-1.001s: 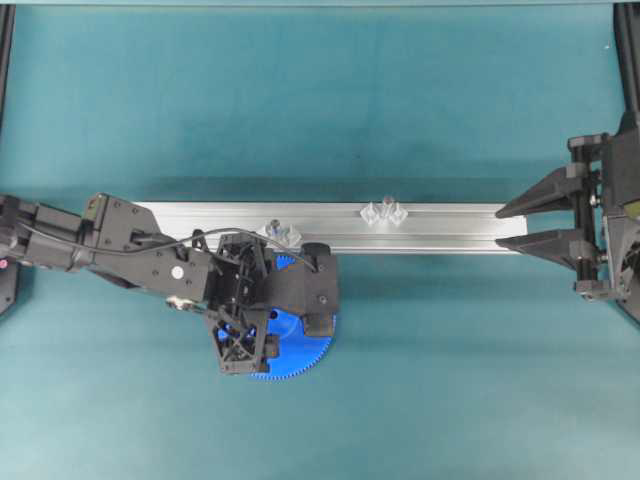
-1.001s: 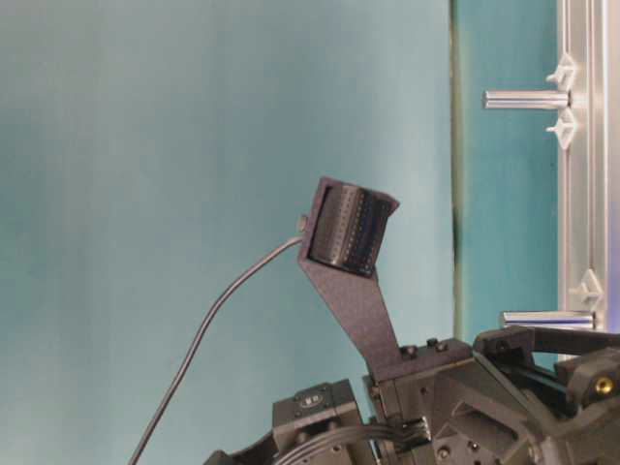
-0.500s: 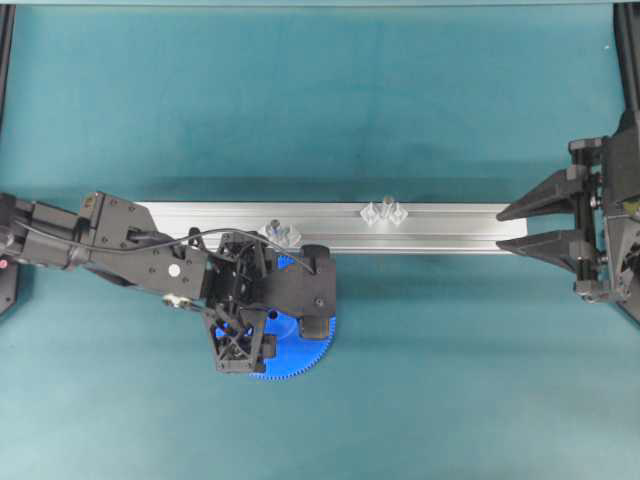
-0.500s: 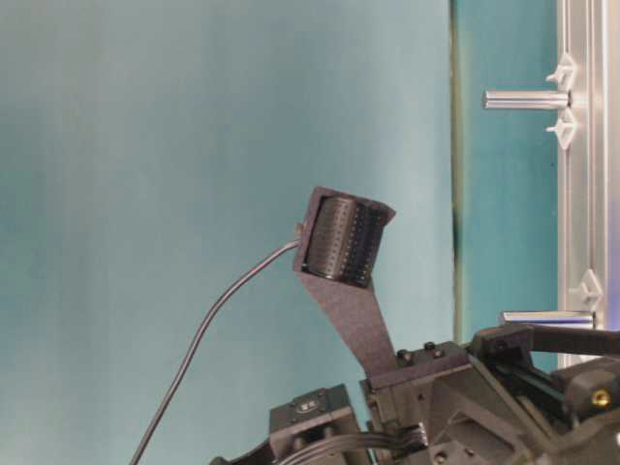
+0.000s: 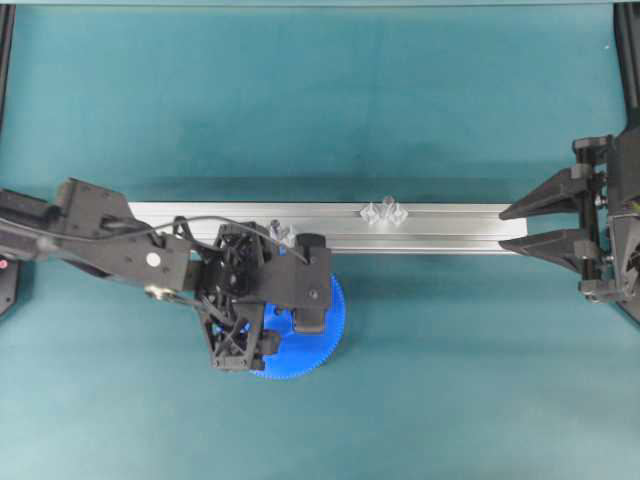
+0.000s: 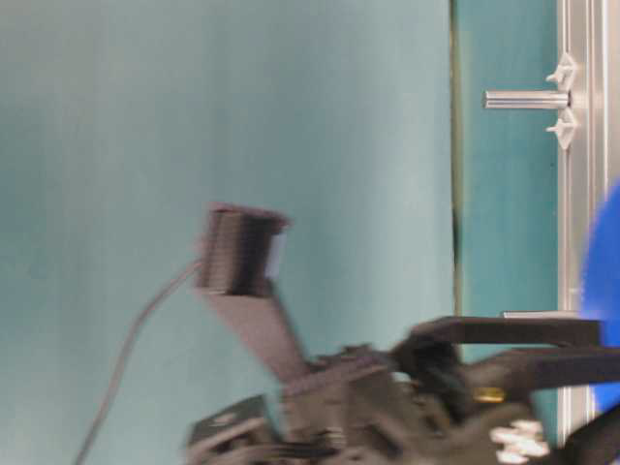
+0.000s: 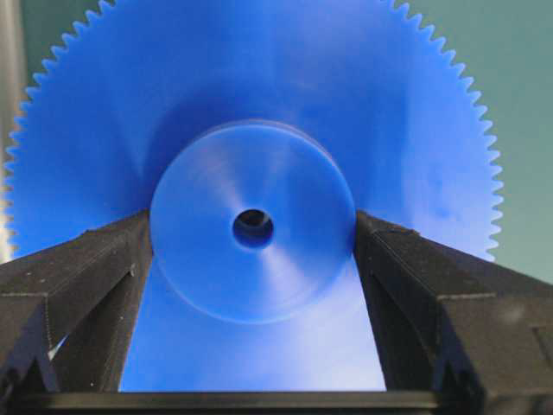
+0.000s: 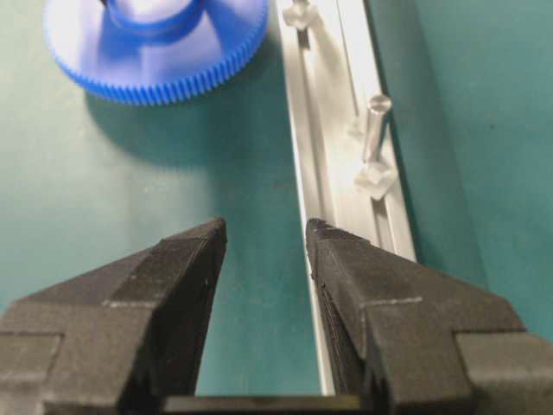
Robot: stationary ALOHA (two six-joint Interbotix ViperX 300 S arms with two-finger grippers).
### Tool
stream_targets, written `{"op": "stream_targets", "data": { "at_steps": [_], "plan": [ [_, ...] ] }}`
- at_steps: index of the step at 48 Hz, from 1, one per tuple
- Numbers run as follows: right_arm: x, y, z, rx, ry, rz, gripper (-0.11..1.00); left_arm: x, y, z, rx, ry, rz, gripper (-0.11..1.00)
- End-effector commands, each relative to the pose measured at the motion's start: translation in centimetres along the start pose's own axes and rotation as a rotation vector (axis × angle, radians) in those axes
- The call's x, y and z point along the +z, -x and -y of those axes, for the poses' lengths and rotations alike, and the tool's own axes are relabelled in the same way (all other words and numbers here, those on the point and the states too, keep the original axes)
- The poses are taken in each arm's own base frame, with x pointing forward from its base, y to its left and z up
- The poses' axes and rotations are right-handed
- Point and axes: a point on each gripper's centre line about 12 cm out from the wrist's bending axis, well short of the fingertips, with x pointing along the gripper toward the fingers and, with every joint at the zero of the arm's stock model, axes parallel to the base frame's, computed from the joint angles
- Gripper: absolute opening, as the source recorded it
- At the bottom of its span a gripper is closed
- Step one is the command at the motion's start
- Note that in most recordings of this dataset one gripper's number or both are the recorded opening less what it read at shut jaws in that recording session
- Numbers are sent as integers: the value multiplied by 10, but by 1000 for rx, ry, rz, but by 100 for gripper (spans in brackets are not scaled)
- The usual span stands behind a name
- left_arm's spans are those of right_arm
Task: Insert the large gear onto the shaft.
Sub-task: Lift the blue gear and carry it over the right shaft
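Note:
The large gear (image 7: 259, 78), a bright-blue toothed disc, fills the left wrist view. My left gripper (image 7: 252, 229) is shut on its raised hub, one finger pressed against each side. From overhead the gear (image 5: 325, 335) shows under the left gripper (image 5: 312, 290), just in front of the rail. It hangs above the mat and casts a shadow in the right wrist view (image 8: 155, 52). Two alike shafts stand on the rail: one (image 5: 277, 231) beside the gear, another (image 5: 387, 207) further right. My right gripper (image 5: 502, 228) is open and empty at the rail's right end.
The silver aluminium rail (image 5: 440, 240) runs left to right across the teal mat. In the right wrist view the rail (image 8: 324, 156) passes just right of the open right gripper (image 8: 266, 233), with one shaft (image 8: 375, 130) upright on it. The table-level view is blurred.
The left gripper has risen with the gear, which now looks larger from overhead and enters the table-level view at the right edge. The right gripper has barely moved.

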Motion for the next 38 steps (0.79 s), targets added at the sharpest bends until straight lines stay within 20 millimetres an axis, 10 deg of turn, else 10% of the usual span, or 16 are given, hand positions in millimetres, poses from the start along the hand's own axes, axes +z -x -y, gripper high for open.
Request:
{"op": "stream_targets", "data": {
  "at_steps": [1, 23, 38],
  "plan": [
    [5, 2, -1, 4, -10, 24, 49, 26, 32, -5, 3, 6, 99, 80],
    [10, 4, -1, 7, -7, 62, 49, 85, 77, -51, 87, -125, 187, 80],
    [5, 15, -1, 12, -8, 104, 49, 109, 68, -81, 141, -213, 201, 80]
  ]
}}
